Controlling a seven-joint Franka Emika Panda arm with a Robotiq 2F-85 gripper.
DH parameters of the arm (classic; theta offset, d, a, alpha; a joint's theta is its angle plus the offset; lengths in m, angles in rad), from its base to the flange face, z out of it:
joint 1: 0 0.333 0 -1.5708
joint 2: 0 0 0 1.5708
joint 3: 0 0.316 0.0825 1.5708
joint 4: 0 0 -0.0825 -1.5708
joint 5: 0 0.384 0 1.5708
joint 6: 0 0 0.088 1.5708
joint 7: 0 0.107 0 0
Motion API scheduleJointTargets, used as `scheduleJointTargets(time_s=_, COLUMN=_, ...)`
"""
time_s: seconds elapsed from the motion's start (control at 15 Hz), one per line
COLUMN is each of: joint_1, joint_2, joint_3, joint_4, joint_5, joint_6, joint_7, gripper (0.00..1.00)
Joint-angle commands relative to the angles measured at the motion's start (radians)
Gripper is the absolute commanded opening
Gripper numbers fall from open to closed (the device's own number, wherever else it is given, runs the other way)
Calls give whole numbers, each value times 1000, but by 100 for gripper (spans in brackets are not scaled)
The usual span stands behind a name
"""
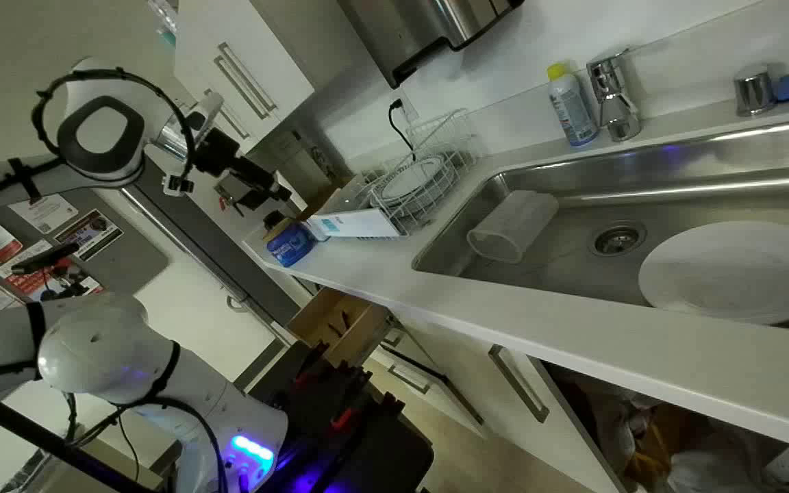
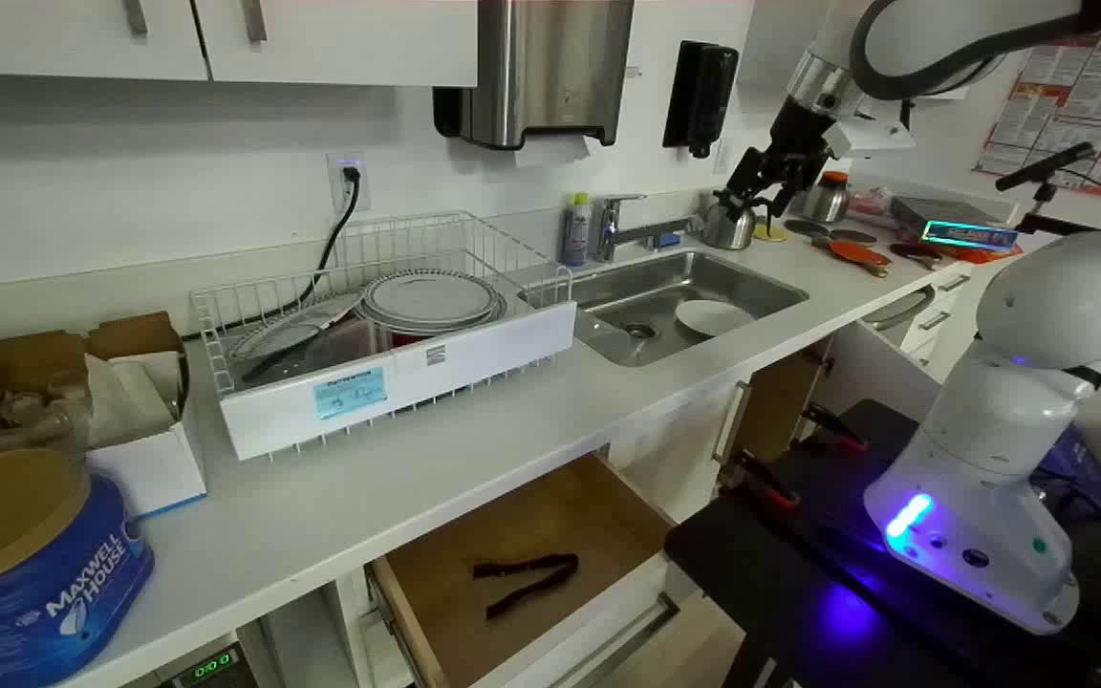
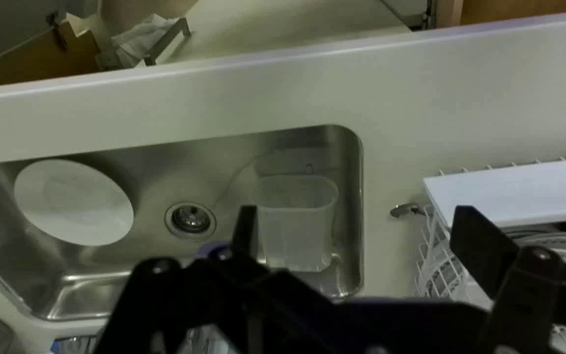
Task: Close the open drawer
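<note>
Black claw (image 3: 356,231) spread wide across wrist view, drawer (image 2: 598,535) pulled out, dark item (image 2: 564,565) inside (exterior views only)

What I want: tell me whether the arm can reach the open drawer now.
Probably yes: the drawer juts out past the counter, and the open gripper holds nothing. The black stand, seemingly close to the drawer, may cramp the approach.
</note>
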Motion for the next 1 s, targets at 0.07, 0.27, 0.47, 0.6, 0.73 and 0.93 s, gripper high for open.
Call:
scheduleJointTargets(time_s=0.07, joint_1=0, joint_2=7, joint_3=-1, joint_4=-30, joint_5=-1, joint_6=-8, joint_7=0, gripper=100)
scheduleJointTargets(time_s=0.27, joint_1=1, joint_2=18, joint_3=-1, joint_4=-37, joint_5=-1, joint_6=-8, joint_7=0, gripper=100)
scheduleJointTargets(time_s=0.47, joint_1=1, joint_2=19, joint_3=-1, joint_4=-37, joint_5=-1, joint_6=-8, joint_7=0, gripper=100)
scheduleJointTargets(time_s=0.6, joint_1=34, joint_2=-7, joint_3=38, joint_4=-24, joint_5=-4, joint_6=-17, joint_7=2, gripper=100)
scheduleJointTargets(time_s=0.73, joint_1=93, joint_2=-27, joint_3=100, joint_4=-4, joint_5=-6, joint_6=-40, joint_7=1, gripper=100)
scheduleJointTargets(time_s=0.93, joint_1=215, joint_2=-18, joint_3=205, joint_4=17, joint_5=10, joint_6=-65, joint_7=4, gripper=100)
